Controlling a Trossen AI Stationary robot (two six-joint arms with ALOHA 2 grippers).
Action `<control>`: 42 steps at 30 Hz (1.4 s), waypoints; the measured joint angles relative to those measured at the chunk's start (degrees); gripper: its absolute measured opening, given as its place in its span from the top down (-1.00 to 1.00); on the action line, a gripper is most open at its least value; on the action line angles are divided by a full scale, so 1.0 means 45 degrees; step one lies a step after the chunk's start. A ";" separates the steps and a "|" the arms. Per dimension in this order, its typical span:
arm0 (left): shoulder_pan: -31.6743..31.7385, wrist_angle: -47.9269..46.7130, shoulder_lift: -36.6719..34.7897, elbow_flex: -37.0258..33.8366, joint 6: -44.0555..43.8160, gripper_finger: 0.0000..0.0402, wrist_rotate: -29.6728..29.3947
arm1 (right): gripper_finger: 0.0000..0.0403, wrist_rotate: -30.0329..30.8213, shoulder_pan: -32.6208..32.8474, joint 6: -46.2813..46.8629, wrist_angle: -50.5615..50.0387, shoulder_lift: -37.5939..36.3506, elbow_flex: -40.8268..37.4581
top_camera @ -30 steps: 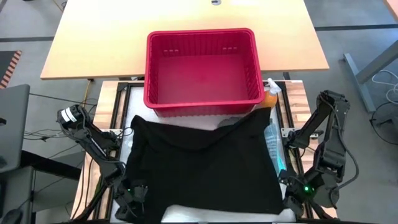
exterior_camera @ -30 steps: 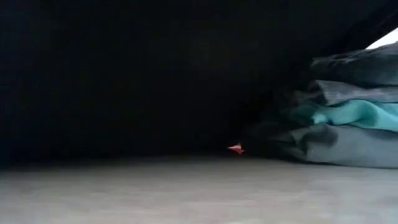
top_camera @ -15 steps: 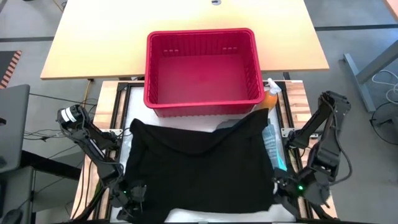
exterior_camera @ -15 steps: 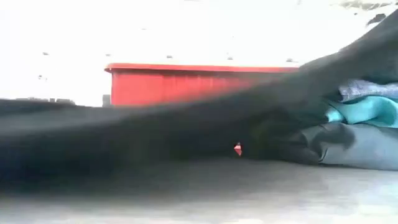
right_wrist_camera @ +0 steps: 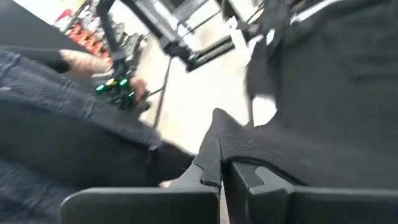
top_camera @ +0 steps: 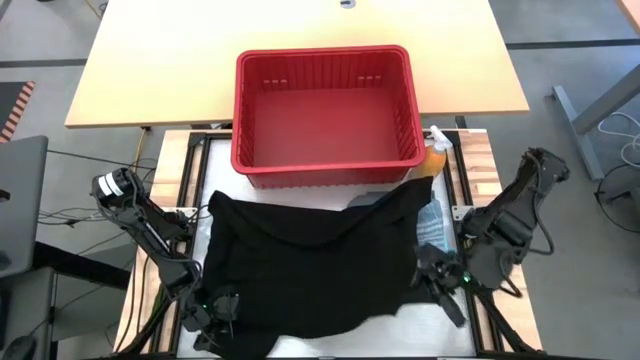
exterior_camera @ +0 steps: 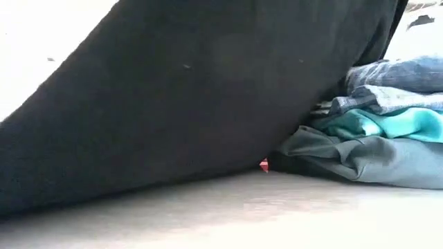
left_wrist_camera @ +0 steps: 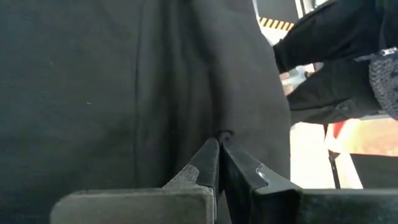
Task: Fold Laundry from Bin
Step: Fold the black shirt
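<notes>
Black garment [top_camera: 310, 265] spread across the work surface in front of the red bin [top_camera: 325, 110], far edge just short of the bin wall. Near left corner clamped in the left gripper [top_camera: 212, 318]; near right corner clamped and lifted inward by the right gripper [top_camera: 432, 272]. Bare white surface [top_camera: 420, 330] exposed at the near right. Folded stack [exterior_camera: 387, 131] beside the garment's right edge, partly covered. Orange spray bottle [top_camera: 436, 155] by the bin's right corner. Low view largely blocked by black cloth.
</notes>
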 joint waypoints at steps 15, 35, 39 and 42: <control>0.0170 0.0045 0.0005 0.0000 0.0270 1.00 -0.0710 | 0.90 -0.1408 -0.2937 -0.2618 0.0976 0.0309 0.0439; -0.1171 0.0340 0.0010 0.0005 -0.2433 1.00 0.0748 | 0.90 -0.0914 0.0926 0.4956 0.0407 0.1355 0.0531; -0.1607 0.0904 0.0015 0.0005 -0.3200 1.00 0.0979 | 0.89 0.0053 0.1614 0.5445 0.0421 0.1355 0.0531; -0.1719 0.1765 0.0015 0.0018 -0.2825 1.00 0.0313 | 0.89 0.0325 0.1727 0.5349 0.0227 0.1350 0.0531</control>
